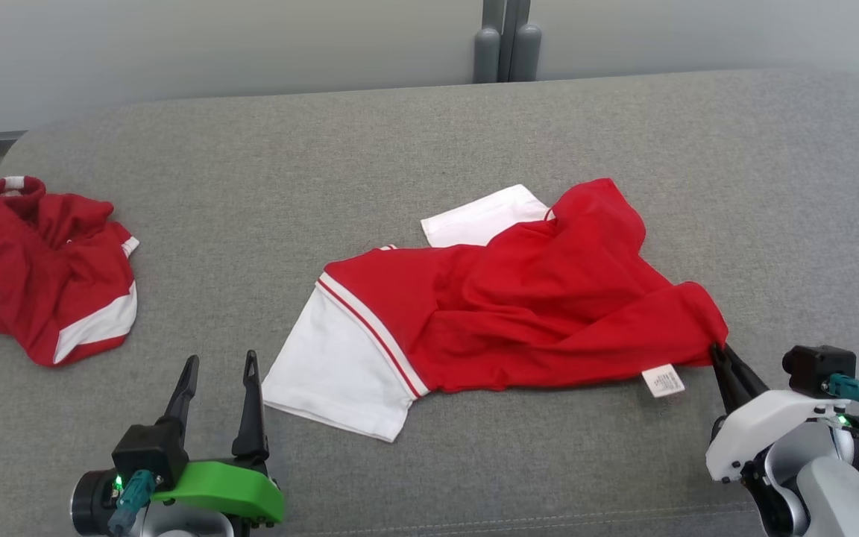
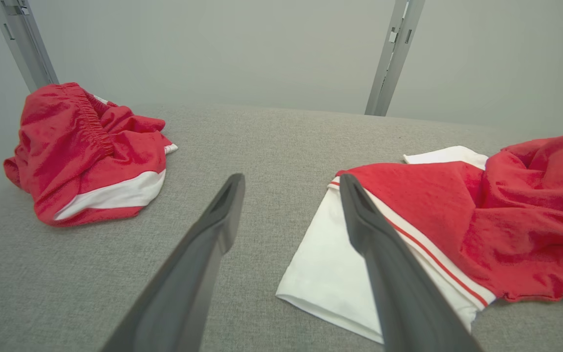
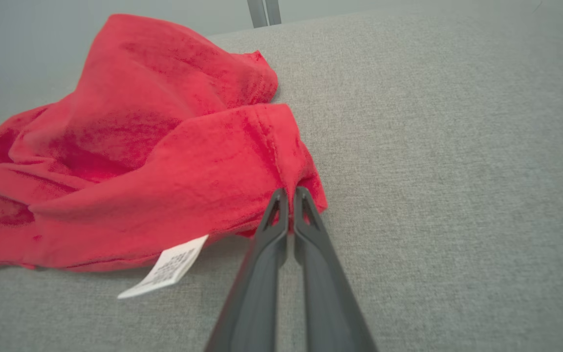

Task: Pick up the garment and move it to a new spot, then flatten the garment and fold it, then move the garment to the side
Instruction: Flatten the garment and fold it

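A red garment with white sleeves lies rumpled in the middle of the grey surface, a white label hanging at its near hem. My right gripper is shut on the garment's right hem corner; in the right wrist view the two fingertips pinch the red cloth. My left gripper stands open just left of the near white sleeve, holding nothing. In the left wrist view that gripper has its right finger in front of the sleeve.
A second red garment with white trim lies bunched at the far left. The grey padded surface ends at a pale wall with metal posts behind.
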Robot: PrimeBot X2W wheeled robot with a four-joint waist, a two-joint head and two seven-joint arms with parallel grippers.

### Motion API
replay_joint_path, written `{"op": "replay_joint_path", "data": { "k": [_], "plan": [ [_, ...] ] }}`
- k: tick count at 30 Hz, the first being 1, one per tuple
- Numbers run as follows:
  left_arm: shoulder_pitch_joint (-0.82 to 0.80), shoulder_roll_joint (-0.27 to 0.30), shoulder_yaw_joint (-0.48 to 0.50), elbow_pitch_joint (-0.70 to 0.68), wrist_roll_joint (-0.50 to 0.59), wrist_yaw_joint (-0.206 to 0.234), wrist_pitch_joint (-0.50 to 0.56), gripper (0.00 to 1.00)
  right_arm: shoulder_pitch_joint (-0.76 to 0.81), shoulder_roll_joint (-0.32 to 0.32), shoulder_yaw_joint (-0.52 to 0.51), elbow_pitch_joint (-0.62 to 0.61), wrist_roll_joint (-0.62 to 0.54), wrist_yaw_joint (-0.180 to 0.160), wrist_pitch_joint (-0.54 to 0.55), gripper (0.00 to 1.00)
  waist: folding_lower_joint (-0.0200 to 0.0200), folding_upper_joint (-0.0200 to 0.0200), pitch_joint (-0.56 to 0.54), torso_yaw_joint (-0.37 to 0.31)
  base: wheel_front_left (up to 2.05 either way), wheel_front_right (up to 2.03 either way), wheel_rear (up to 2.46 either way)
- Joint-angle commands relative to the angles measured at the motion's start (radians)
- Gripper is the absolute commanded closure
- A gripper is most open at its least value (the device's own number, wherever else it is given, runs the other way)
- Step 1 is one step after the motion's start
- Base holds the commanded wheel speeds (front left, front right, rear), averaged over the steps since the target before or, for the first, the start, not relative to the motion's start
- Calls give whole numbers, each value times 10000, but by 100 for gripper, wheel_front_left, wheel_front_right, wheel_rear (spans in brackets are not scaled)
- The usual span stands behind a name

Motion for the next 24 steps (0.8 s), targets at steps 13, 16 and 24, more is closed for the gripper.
{"op": "replay_joint_path", "data": {
  "k": [13, 16, 24],
  "plan": [
    [-31, 17, 5, 4, -19, 60, -1, 0, 971, 49, -609, -2040, -150, 1, 344, 0, 0, 0, -83, -300, 0, 0, 0],
    [82, 17, 84, -75, 8, 56, -1, 0, 1010, 179, -601, -2380, -401, 1, -46, 0, 0, 0, -228, -288, 0, 0, 0],
    [420, 16, 272, -385, 161, 106, 1, 0, 978, 629, -495, -2793, -1334, -1, -973, 0, 0, 0, -626, -231, 0, 0, 0]
  ]
}}
